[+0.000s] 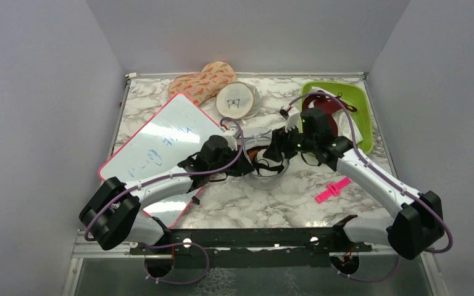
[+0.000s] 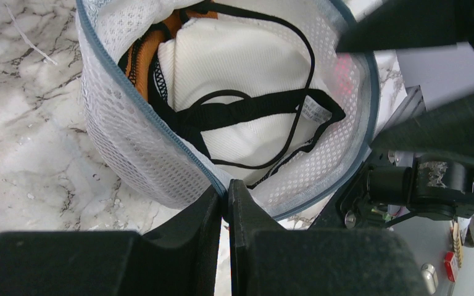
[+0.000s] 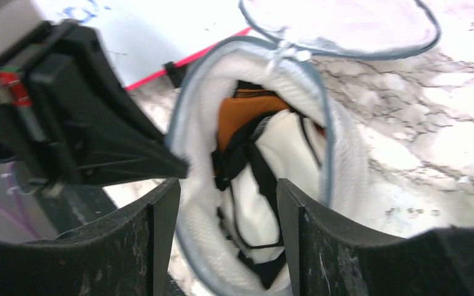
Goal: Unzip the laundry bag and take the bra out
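Two risks: the left jaws, clenched on the near rim of the laundry bag [image 2: 129, 154], could slip and let it lift, and black straps could snag the zip. It stands mid-counter [image 1: 265, 206], unzipped, holding the bra [image 3: 244, 117]. The right jaws hover released above its mouth. At far right, a green bin [image 1: 364, 111] holds a dark red garment [image 1: 322, 102].

A white marble-patterned tabletop [image 1: 247, 206] with grey veining sits boxed in by a plain pale grey back wall [image 1: 247, 31], a matching left wall [image 1: 31, 92] and a matching right wall [image 1: 444, 80]. Soft, even light falls across the surface. A black metal rail [image 1: 253, 237] runs along the table's near edge.
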Motion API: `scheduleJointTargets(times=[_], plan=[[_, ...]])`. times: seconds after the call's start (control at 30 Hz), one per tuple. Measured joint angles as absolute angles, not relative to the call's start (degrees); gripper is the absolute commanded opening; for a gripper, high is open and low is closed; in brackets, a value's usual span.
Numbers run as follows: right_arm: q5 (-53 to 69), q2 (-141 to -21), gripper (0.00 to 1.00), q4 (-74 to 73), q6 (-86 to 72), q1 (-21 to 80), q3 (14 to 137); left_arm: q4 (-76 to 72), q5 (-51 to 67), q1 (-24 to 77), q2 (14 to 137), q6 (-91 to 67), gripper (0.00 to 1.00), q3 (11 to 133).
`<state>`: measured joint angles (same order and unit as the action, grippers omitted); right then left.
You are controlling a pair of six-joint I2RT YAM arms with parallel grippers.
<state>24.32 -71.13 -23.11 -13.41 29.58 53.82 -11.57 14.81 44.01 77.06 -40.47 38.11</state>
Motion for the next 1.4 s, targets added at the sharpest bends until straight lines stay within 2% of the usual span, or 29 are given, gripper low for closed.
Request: scheduleJointTargets(times=[0.23, 0.6, 1.0, 1.23, 1.4], plan=[[19.94, -78.63, 0.6, -24.03, -8.45, 30.46, 56.21, -12.14, 15.03, 44.07, 77.06, -40.51, 0.0, 37.47], [8.32, -82.96, 0.74, -27.07, -3.44, 34.65, 58.3, -13.63, 15.97, 44.27, 77.06, -40.51, 0.0, 37.1], [4.27, -87.13, 0.77, -26.96, -1.1, 36.56, 59.2, -14.15, 16.97, 44.27, 77.08, -40.51, 0.0, 37.04], [2.9, -89.17, 0.74, -26.09, -0.67, 37.43, 58.87, -14.59, 17.15, 44.27, 77.08, -40.51, 0.0, 36.64], [2.83, -89.62, 0.6, -23.18, -0.91, 38.24, 57.1, -14.61, 17.19, 44.27, 77.08, -40.6, 0.0, 36.32]])
